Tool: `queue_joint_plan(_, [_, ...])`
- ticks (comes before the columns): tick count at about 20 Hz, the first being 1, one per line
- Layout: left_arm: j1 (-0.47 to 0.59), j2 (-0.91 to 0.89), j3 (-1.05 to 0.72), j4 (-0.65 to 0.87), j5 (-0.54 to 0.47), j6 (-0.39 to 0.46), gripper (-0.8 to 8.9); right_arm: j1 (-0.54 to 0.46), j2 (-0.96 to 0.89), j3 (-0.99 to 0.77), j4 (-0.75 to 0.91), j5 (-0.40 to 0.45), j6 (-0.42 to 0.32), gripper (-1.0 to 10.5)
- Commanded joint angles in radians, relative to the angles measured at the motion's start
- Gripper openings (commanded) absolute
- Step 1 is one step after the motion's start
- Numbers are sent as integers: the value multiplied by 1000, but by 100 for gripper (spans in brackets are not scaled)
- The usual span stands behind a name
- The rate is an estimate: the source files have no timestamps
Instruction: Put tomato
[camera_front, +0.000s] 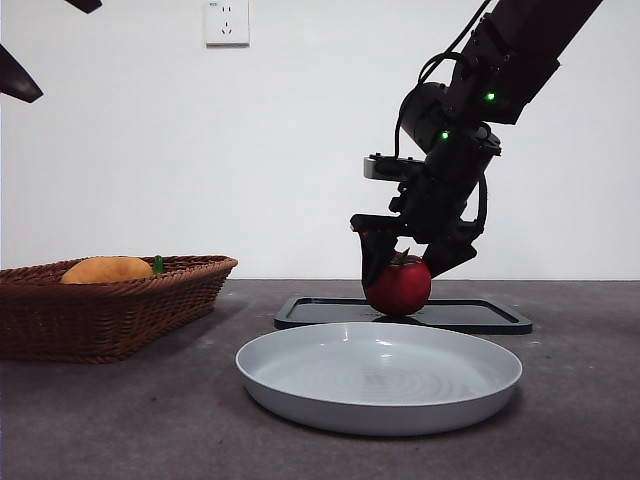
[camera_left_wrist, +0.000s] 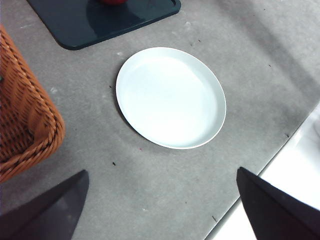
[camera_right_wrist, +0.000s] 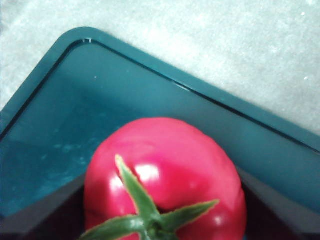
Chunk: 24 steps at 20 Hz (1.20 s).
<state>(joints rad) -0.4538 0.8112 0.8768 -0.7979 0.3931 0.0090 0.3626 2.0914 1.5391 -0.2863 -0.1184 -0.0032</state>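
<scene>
Grey plate (camera_front: 378, 378) nearest, tomato (camera_front: 398, 287) between right gripper (camera_front: 402, 262) jaws

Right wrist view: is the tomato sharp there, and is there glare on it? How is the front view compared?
Right wrist view: the tomato fills the lower middle of the frame, slightly soft, with white glare spots on its skin; the dark tray looks teal. Front view: sharper, evenly lit, the right gripper dark against the white wall, with a soft shadow under the plate.

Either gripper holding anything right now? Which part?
The right gripper has its jaws on either side of the tomato, low on the dark tray; actual contact is unclear. The left gripper holds nothing.
</scene>
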Motion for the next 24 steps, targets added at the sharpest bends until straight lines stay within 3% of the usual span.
queue_joint_plan(1, [-3, 5, 14, 5, 4, 1, 463, 7, 27, 25, -8, -12, -8, 469])
queue_joint_plan(4, [-3, 5, 15, 3, 4, 1, 463, 7, 20, 25, -12, -12, -8, 560])
queue_joint_plan(12, [-3, 5, 15, 5, 4, 1, 463, 6, -89, 26, -114, 18, -9, 560])
queue_joint_plan(24, [-3, 5, 15, 6, 4, 2, 464, 2, -595, 23, -541, 14, -5, 558])
